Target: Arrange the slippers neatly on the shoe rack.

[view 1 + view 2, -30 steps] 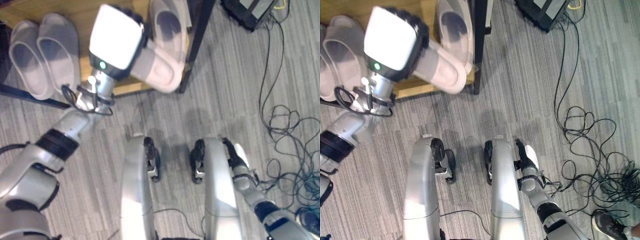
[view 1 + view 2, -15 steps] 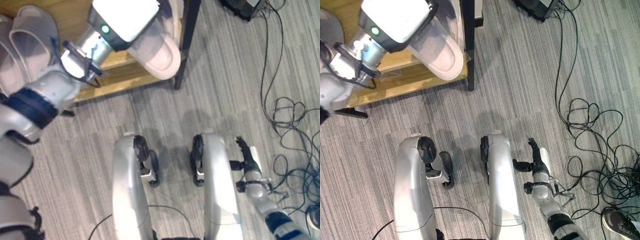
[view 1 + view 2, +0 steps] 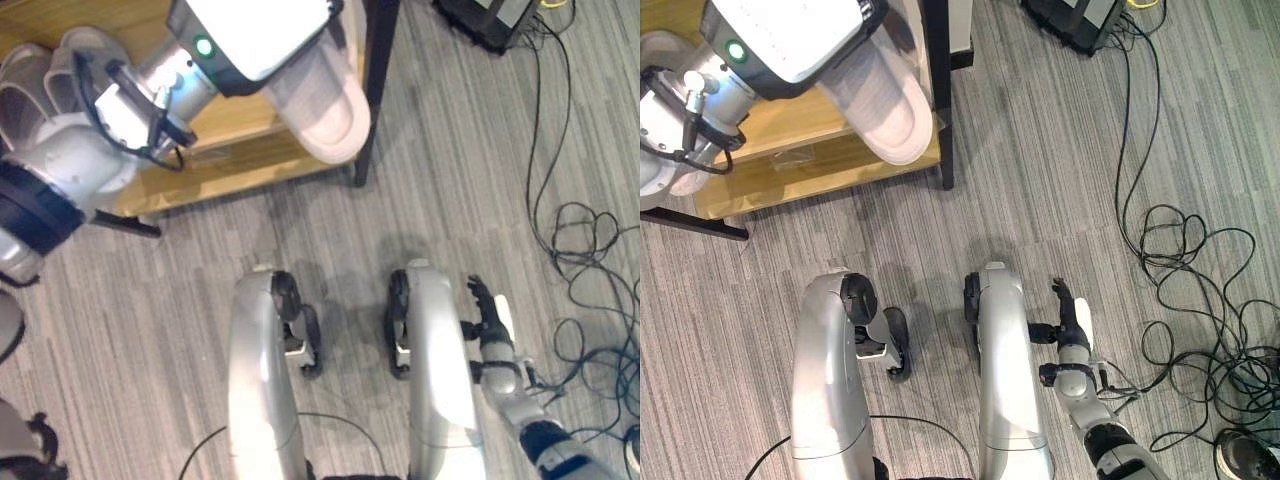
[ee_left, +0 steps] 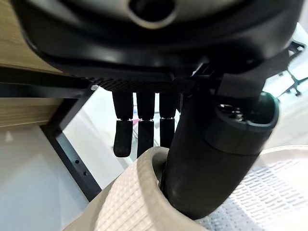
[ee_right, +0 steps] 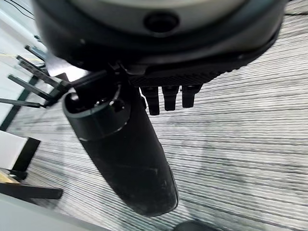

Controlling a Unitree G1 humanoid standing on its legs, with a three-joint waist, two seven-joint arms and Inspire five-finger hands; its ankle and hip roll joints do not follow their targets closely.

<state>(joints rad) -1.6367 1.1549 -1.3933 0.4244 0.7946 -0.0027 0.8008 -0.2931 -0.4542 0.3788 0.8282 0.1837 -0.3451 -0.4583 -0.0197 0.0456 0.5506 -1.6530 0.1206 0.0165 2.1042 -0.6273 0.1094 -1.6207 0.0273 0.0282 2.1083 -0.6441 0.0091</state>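
My left hand (image 4: 217,144) is shut on a pale beige slipper (image 3: 322,108), thumb inside it and fingers (image 4: 144,126) over its strap. It holds the slipper above the right end of the wooden shoe rack (image 3: 225,160), heel pointing towards me and jutting past the shelf's front edge. The white wrist unit hides the hand in the eye views. Two more pale slippers (image 3: 35,85) lie side by side at the rack's left end. My right hand (image 3: 490,318) hangs low beside my right leg, open, fingers (image 5: 166,98) straight, holding nothing.
The rack's black corner post (image 3: 372,90) stands just right of the held slipper. Loose black cables (image 3: 585,250) sprawl over the grey floor at the right. A black box (image 3: 490,22) sits at the far right, and a dark shoe (image 3: 1250,458) lies at the lower right.
The left hand has turned the slipper from slanting across the rack's corner to pointing straight away from me. The right hand has swung slightly away from the leg. The camera has shifted.
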